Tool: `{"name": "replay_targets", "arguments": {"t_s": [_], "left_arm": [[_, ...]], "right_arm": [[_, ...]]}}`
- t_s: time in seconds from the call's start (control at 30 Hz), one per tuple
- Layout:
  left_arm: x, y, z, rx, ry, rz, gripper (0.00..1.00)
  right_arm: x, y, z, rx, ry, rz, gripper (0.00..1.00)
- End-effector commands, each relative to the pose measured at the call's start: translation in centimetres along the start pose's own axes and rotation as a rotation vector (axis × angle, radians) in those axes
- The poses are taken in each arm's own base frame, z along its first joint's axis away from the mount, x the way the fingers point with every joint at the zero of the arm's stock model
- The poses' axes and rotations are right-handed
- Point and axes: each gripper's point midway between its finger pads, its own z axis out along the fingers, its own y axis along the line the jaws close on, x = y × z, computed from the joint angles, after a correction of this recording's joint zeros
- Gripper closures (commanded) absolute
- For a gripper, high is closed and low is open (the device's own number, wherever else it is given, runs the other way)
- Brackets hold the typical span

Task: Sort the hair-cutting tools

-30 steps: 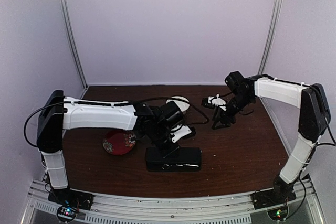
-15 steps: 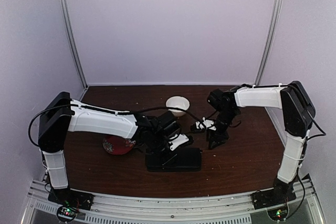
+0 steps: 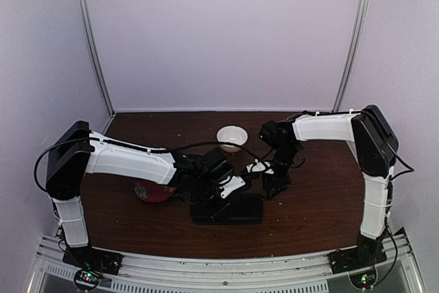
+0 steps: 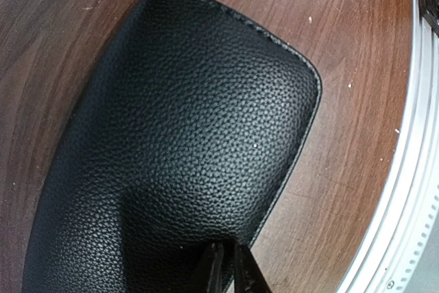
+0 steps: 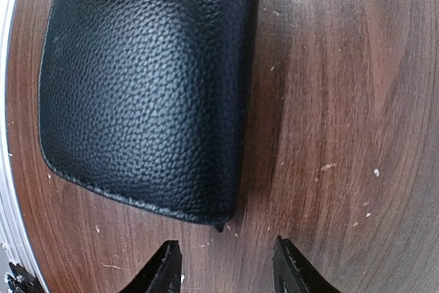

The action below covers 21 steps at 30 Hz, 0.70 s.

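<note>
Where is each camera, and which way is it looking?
Top camera: high behind the arms, looking down on the table; left gripper and right gripper show.
Left wrist: on the left arm, looking down at the black case; its pinched fingers show.
Right wrist: looking down at the case's corner and wood; its open fingers show.
All three share the case.

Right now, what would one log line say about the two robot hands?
left gripper: pinched shut on black leather case edge | right gripper: open, empty, just off case corner, above wooden table
</note>
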Motion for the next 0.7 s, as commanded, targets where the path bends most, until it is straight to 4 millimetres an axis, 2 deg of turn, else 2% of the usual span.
{"name": "replay_targets", "arguments": {"t_s": [0.0,0.47,0.6,0.63,0.67], "left_arm": [[5.9,2.4,1.9,-0.088,0.191,-0.029,0.88],[5.8,2.7,1.9,-0.114,0.182,-0.021,0.87],[5.7,2.8,1.9,-0.119,0.178,-0.017,0.87],[5.6,2.8,1.9,-0.118,0.177,-0.017,0.87],[5.6,2.8,2.0,-0.12,0.177,-0.017,0.87]], "right_arm": [[0.0,-0.1,0.4,-0.009,0.049,0.003,0.55],[0.0,0.3,2.1,-0.028,0.139,0.004,0.63],[-0.1,0.2,2.2,-0.038,0.146,0.014,0.74],[-0.1,0.2,2.2,-0.039,0.146,0.016,0.78],[-0.1,0.2,2.2,-0.038,0.146,0.016,0.87]]}}
